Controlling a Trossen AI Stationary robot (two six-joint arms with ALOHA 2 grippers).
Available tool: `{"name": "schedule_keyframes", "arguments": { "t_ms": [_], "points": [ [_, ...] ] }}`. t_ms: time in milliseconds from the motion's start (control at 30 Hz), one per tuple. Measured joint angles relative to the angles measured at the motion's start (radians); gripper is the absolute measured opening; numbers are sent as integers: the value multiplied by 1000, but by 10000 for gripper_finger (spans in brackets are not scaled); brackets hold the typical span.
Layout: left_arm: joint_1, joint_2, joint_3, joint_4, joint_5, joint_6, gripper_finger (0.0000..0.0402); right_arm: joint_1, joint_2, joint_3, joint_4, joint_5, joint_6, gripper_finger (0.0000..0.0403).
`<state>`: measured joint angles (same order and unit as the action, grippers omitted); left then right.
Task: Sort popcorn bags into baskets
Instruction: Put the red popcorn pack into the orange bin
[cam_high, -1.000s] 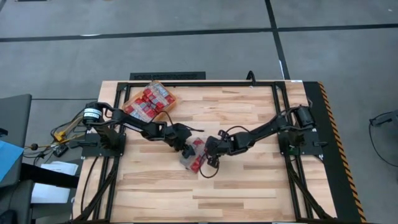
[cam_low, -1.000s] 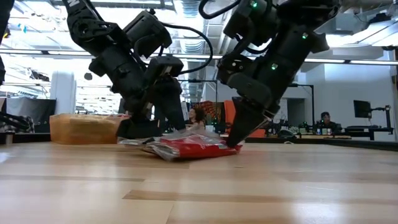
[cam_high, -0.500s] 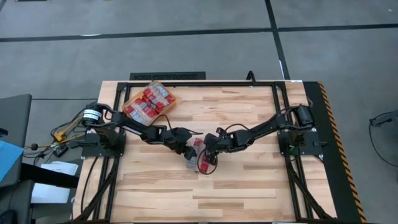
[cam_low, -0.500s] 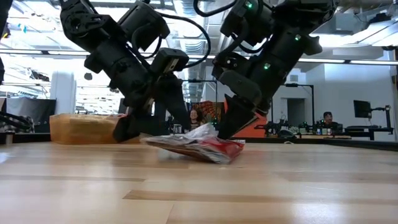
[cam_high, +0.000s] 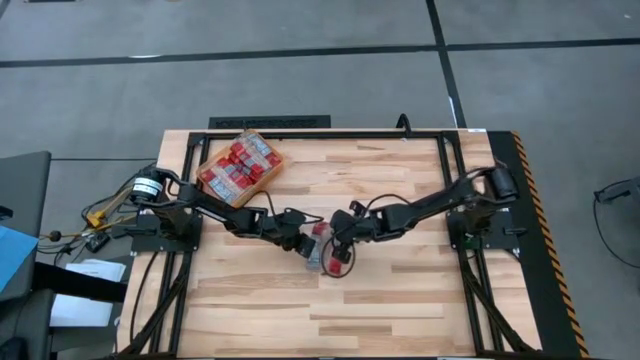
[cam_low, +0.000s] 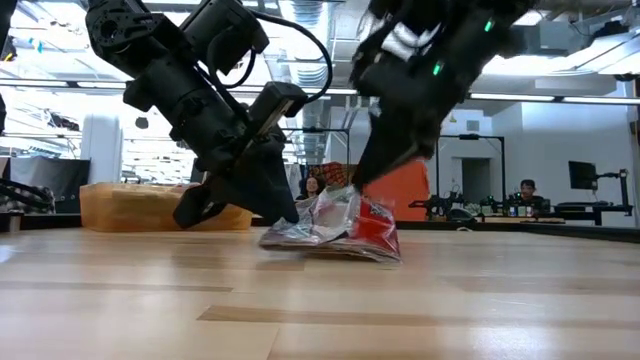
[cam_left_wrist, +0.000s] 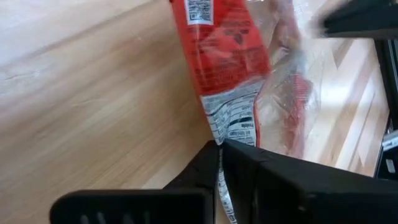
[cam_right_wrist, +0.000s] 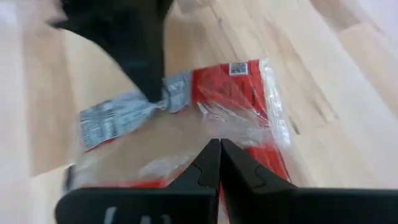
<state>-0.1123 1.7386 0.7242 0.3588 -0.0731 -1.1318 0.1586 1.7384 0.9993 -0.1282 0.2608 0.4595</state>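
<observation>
A clear-wrapped pack of red popcorn bags (cam_high: 322, 254) with grey label panels sits at the table's middle, between my two grippers. My left gripper (cam_high: 304, 244) is shut on the pack's left end, and my right gripper (cam_high: 338, 240) is shut on its wrap from above. In the low view the pack (cam_low: 340, 225) stands tipped up, its lower edge on the wood. The orange basket (cam_high: 214, 158) stands at the far left with several red packets in it. My left gripper pinches the grey-labelled end (cam_left_wrist: 231, 121) of the pack between its two fingers. It comes in slanting down from the table's left side. That end stays low, near the table. My right gripper pinches a bunched fold of the clear wrap (cam_right_wrist: 217, 127) on the pack's upper side between its two fingers, from above. The wrap is drawn up below the fingers, and the pack's lower edge (cam_low: 335, 247) rests on the table.
Black frame rails (cam_high: 330, 133) run along the table's far edge and sides, with the arm bases at left (cam_high: 160, 225) and right (cam_high: 480, 225). Bare wood lies toward the near edge (cam_high: 330, 320). A person (cam_low: 525, 190) sits in the room far behind.
My right gripper has risen and drawn the wrap up with it. The pack has gone from lying flat to tipped up on its lower edge, and has shifted a little toward the table's right. My left gripper has followed it and taken hold of its left end.
</observation>
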Motion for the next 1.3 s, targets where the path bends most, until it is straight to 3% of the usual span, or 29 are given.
{"name": "schedule_keyframes", "arguments": {
  "t_ms": [267,500,700,1000,1300],
  "points": [
    [-1,0,0,0,-14,-22,1,76,-138,-7,-122,39,23,14],
    [-3,0,0,0,-53,-41,9,125,-1,-24,-127,57,154,22],
    [-6,0,0,5,-22,-34,75,131,118,-22,-104,53,219,26],
    [-6,49,-1,-19,34,-80,194,94,118,-23,-46,37,163,21],
    [-12,104,3,69,14,-127,239,86,136,-24,18,35,160,21]
  ]
}}
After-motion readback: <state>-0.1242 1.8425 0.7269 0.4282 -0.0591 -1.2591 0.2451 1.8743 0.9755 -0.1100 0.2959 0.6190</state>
